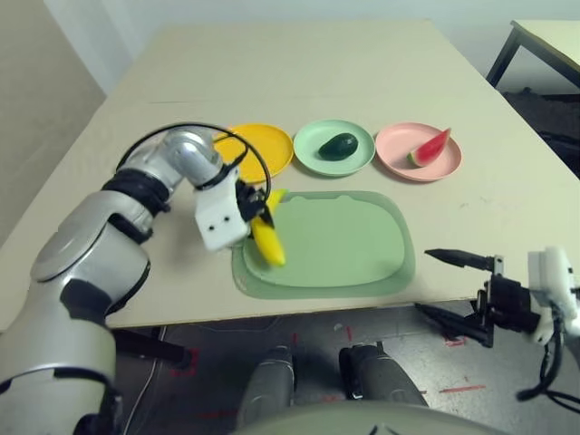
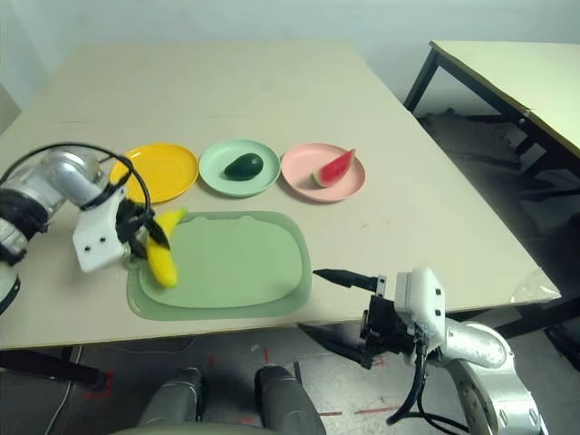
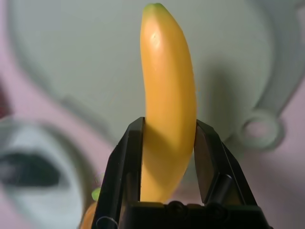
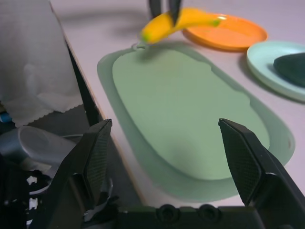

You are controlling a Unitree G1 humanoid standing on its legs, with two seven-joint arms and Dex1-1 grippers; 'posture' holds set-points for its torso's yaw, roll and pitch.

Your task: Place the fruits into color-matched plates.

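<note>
The banana [image 3: 167,105] is pinched between the jaws of the left gripper [image 3: 168,157], clear of the worktop [image 1: 299,72] and above the near left part of the green mat [image 2: 237,263]. It is gripped around the middle, with both ends left free, so it could be tipped or twisted in the jaws if one end were knocked on the way. The yellow plate [image 2: 161,172] lies just beyond the mat, and the banana is probably to be carried there next. If it is lifted too little, the plate's rim could be caught by the hanging end and the plate pushed along. If it is let go too near the edge, the banana could be left lying across the rim, since it is long for so shallow a plate. With too wide a swing, the mint plate [image 1: 308,159] beside it could be bumped and the avocado [image 1: 338,147] on it rolled. The watermelon wedge [image 1: 430,148] is already set on the pink plate [image 1: 393,145], its tip reaching over the rim, where it could be nudged off by a stray touch. The jaws of the right gripper [image 2: 317,308] are spread and empty, near the worktop's front edge, which could be struck if that arm were lowered or swung inward.
</note>
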